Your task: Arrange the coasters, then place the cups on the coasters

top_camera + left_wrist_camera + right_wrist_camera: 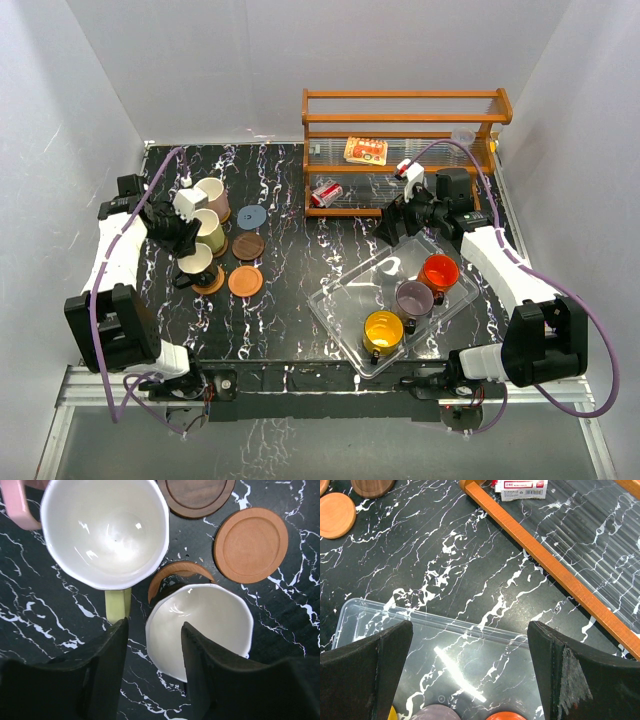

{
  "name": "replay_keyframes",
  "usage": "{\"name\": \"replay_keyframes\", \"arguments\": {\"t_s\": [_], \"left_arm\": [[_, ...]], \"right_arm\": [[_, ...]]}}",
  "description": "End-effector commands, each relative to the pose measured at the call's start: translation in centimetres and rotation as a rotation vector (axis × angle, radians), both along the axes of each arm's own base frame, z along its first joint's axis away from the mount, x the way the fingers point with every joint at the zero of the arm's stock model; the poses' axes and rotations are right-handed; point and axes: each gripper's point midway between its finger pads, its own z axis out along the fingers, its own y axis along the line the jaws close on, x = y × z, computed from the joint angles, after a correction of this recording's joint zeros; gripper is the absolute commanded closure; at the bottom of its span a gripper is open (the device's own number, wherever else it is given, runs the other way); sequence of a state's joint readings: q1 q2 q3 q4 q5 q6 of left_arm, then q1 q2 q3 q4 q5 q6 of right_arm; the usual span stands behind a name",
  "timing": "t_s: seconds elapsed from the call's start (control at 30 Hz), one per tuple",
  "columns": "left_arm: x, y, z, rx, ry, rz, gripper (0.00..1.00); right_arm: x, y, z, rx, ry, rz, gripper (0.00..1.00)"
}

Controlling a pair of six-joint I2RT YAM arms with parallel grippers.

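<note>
Left side of black white-veined table point(300, 330): three cups stand in a column near the left edge. These are the pale pink handled mug point(212, 195), the pale olive-cream mug point(105, 530) and the black mug with white interior point(200, 625). The black mug sits on an orange-brown round coaster point(175, 572), seen only as a crescent. Left gripper point(155, 627): jaws apart, one finger inside the black mug, one outside, wall between them not pinched. Three bare coasters lie just right of that column: blue-grey disc point(250, 215), dark brown disc point(248, 246), orange-brown disc point(245, 281). Right gripper point(470, 625) spread wide, holding nothing, over the far rim of the clear plastic tray point(355, 285). The tray holds the orange-red mug point(438, 272), mauve mug point(414, 297) and yellow mug point(383, 330). Risks: a slanted lift-out could let the inner finger catch the rim, tipping the black mug or dragging it off its disc. The outer finger is close to the olive handle. In the tray, wide jaws may nudge a neighbour. Unclear: coasters under the pink and olive mugs. The black mug's handle sticks out to the left. Tray mugs are cut off in the right wrist view.
</note>
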State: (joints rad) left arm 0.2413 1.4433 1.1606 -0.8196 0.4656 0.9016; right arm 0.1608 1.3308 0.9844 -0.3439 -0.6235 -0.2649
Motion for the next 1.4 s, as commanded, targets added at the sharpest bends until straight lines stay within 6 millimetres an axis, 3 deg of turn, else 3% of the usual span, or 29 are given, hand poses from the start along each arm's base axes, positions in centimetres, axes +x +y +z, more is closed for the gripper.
{"name": "replay_keyframes", "arguments": {"t_s": [0.0, 0.13, 0.27, 0.57, 0.83, 1.07, 1.37], "left_arm": [[-0.2, -0.9, 3.9, -0.036, -0.08, -0.023, 0.51], [0.1, -1.2, 6.0, -0.051, -0.13, 0.0, 0.41], [1.0, -1.7, 8.0, -0.104, -0.173, 0.063, 0.37], [0.9, -5.5, 10.8, -0.259, -0.229, 0.051, 0.26], [0.7, -8.6, 10.6, -0.314, -0.215, 0.032, 0.03], [1.2, -10.6, 10.1, -0.343, -0.192, 0.031, 0.01], [1.3, -11.7, 9.6, -0.378, -0.161, 0.024, 0.01]], "right_arm": [[0.8, -0.5, 1.7, -0.03, -0.071, 0.0, 0.02], [0.7, -0.9, 2.2, -0.069, -0.082, 0.015, 0.02], [0.5, -1.2, 2.6, -0.119, -0.085, 0.056, 0.02], [-0.7, -3.8, 1.2, -0.334, -0.064, 0.119, 0.02], [-2.1, -7.9, -0.8, -0.52, 0.02, 0.16, 0.02], [-3.1, -11.2, -2.2, -0.601, 0.104, 0.192, 0.04], [-4.0, -15.0, -4.1, -0.679, 0.2, 0.197, 0.07]]}}
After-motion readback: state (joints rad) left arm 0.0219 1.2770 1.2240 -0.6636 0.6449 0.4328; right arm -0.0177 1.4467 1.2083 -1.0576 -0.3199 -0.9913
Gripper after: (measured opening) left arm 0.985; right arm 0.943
